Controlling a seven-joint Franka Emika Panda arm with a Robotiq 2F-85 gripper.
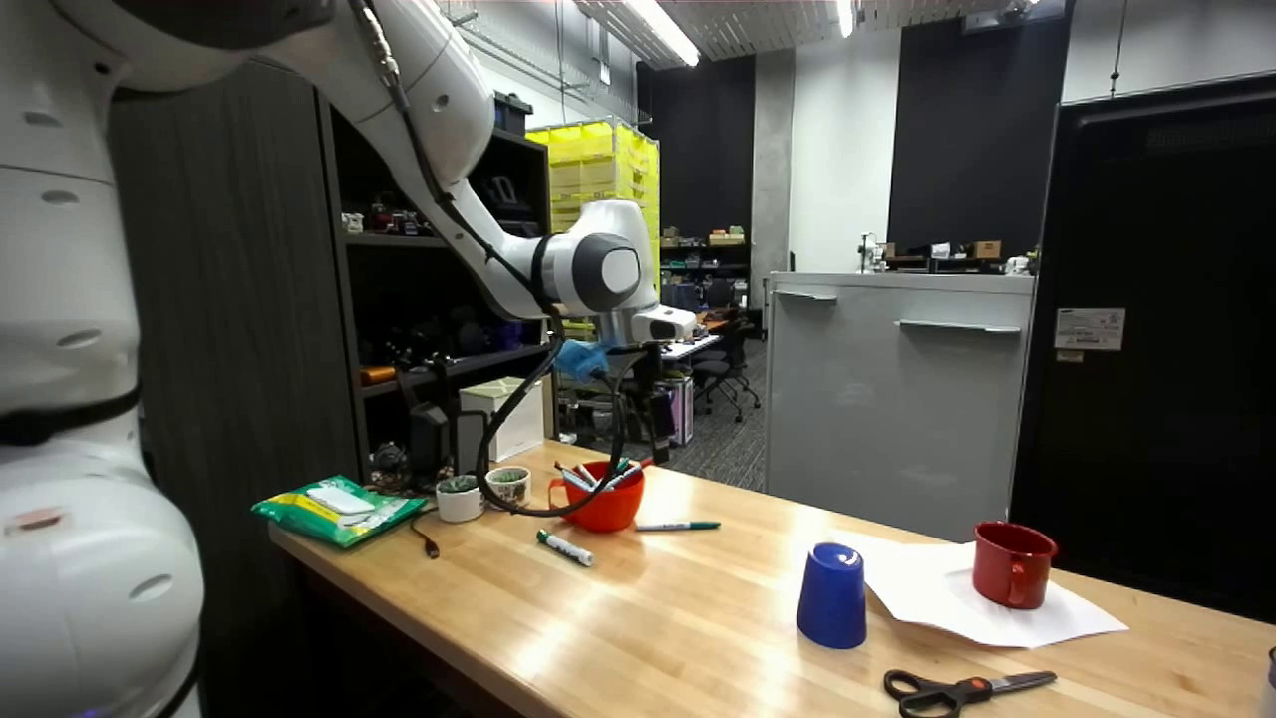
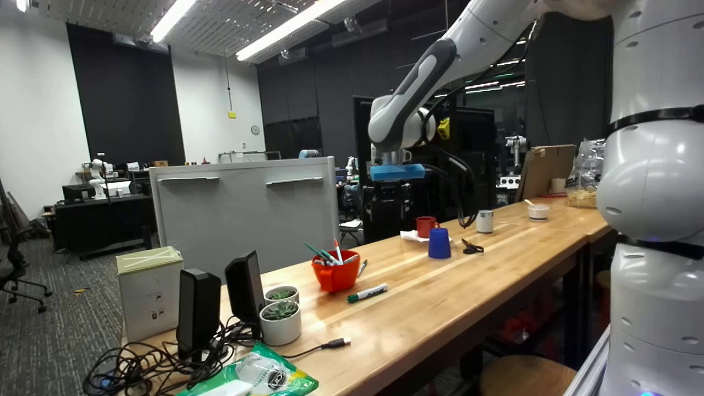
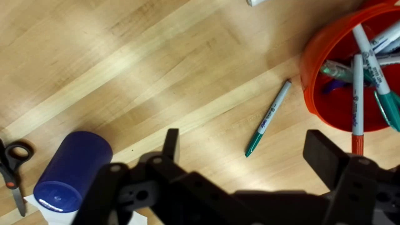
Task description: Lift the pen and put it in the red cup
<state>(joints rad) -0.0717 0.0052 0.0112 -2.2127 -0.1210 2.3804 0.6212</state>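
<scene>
One slim pen (image 3: 268,118) lies on the counter (image 3: 156,78) just beside the red cup (image 2: 346,276); the hand (image 3: 243,143) hangs higher, jaws apart. Best to turn it square across the barrel's middle, then lower straight without brushing the red cup.

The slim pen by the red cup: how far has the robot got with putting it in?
Done: nothing yet; the slim pen lies on the table. In hand: perhaps the pick-up; the open, empty gripper hangs above the table. Left: gripping it, lifting it and lowering it into the red cup, where other pens sit.
</scene>
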